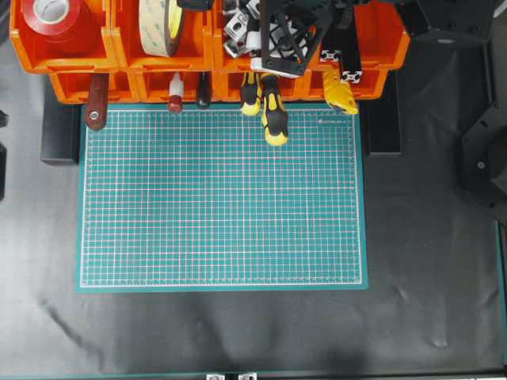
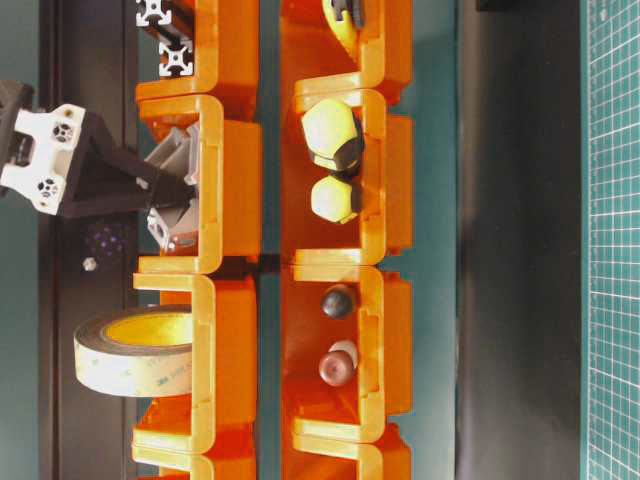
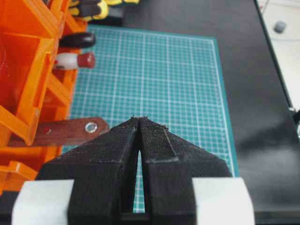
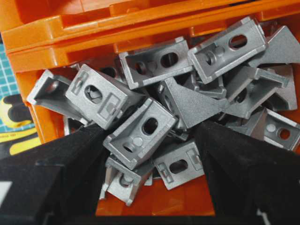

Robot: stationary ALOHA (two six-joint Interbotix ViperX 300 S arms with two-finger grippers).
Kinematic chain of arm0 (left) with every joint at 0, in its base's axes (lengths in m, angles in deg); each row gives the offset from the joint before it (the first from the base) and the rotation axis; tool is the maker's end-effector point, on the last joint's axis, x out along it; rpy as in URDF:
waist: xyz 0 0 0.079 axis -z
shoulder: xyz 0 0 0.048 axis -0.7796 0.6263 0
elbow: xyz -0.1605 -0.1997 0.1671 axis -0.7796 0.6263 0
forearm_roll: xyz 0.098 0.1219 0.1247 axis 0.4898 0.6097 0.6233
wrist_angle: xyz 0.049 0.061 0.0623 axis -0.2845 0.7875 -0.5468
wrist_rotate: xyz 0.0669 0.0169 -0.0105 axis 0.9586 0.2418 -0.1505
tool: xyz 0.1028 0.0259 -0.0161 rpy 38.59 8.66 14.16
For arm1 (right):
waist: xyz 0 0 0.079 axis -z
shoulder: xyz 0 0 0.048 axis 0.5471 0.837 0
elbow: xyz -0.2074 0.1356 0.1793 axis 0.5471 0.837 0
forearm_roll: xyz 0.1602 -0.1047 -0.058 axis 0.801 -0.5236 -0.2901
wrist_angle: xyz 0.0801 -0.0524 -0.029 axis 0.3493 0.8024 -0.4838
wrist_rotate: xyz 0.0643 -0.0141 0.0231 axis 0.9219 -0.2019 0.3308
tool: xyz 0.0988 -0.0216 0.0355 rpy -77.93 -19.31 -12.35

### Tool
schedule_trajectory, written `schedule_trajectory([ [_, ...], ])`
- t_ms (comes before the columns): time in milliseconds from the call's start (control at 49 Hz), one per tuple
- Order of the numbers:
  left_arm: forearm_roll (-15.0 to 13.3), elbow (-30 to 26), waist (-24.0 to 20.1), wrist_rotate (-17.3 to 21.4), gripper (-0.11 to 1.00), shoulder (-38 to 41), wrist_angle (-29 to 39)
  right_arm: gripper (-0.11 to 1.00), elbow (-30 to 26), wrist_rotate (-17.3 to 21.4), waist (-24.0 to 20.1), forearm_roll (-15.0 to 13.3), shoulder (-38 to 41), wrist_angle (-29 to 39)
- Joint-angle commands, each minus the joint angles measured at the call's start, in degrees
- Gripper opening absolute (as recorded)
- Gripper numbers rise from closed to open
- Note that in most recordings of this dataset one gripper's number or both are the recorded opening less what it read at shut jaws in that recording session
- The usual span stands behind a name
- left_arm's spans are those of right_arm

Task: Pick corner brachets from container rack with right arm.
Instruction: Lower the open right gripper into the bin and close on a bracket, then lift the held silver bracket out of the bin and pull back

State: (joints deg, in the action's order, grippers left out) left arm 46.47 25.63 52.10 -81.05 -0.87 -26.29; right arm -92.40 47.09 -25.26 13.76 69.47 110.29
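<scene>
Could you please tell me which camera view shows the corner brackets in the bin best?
The right wrist view: the corner brackets fill it. Overhead and table-level show a few; the left wrist shows none.

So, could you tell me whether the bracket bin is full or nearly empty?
Fairly full: corner brackets lie heaped several deep in the orange bin.

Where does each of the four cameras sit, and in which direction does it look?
Overhead: above the table, looking down at the green mat and container rack; right pincer shows.
Table-level: low, turned sideways, facing the rack's bin fronts; right pincer enters a bin.
Left wrist: on the left arm, facing the mat; left pincer closed.
Right wrist: on the right arm, looking down into the bin; fingers flank corner brachets.
Shared: overhead and table-level both show the yellow tape roll.
</scene>
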Motion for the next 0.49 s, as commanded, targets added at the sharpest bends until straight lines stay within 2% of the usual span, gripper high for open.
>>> schedule_trajectory([
  [0, 0.18, -0.70, -0.18, -0.18, 0.00, 0.44, -0.18, 0.57, -1.85, -0.09, -1.49, 0.26, -0.35, 0.70],
  [184, 0.18, -0.79, -0.18, -0.18, 0.00, 0.35, -0.18, 0.56, -4.04, -0.62, -2.11, 0.09, -0.35, 0.62],
  [265, 0.09, -0.70, -0.18, -0.18, 0.00, 0.35, -0.18, 0.50, -4.66, -0.62, -2.37, 0.09, -0.35, 0.88],
  [469, 0.18, -0.79, -0.18, -0.18, 0.00, 0.26, -0.18, 0.45, -5.19, -0.62, -3.08, 0.09, -0.35, 1.32],
])
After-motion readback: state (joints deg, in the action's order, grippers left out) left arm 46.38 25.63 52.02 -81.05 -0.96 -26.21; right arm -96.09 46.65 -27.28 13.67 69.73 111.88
